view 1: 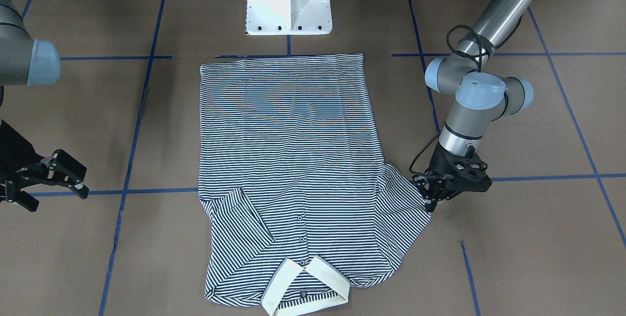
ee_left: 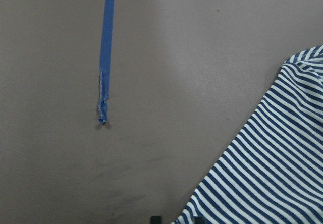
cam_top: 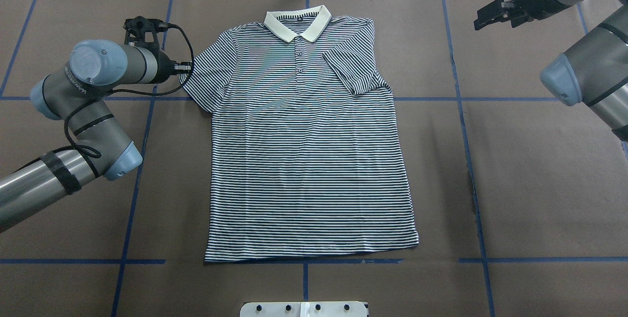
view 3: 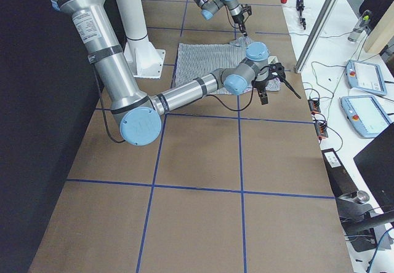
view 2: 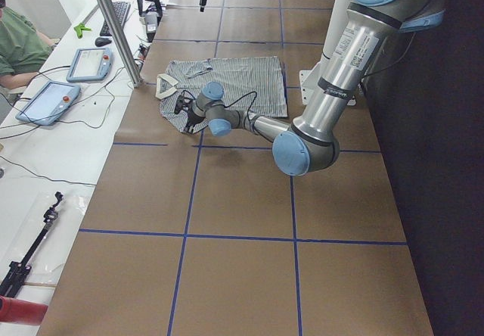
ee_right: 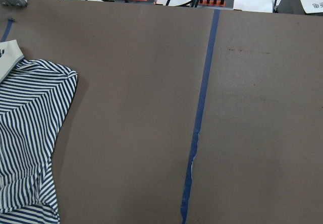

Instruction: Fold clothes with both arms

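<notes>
Two end effectors work one garment. The left end effector [view 1: 432, 203] is down at the outer hem of the spread sleeve [view 1: 403, 198], its black tips touching the cloth, likely to swing the hem inward. Whether they have clamped cannot be told. The right end effector [view 1: 56, 198] hangs on the far side, well apart from the cloth, jaws apart and empty, probably keeping out of its partner's way. Between them the polo shirt [view 1: 288, 135] lies flat and front up on the brown tabletop [view 1: 513, 257], thin navy-and-white stripes smooth, cream collar [view 1: 305, 286] open. The folded sleeve [view 1: 239, 218], on the right end effector's side, is already turned in over the chest.
</notes>
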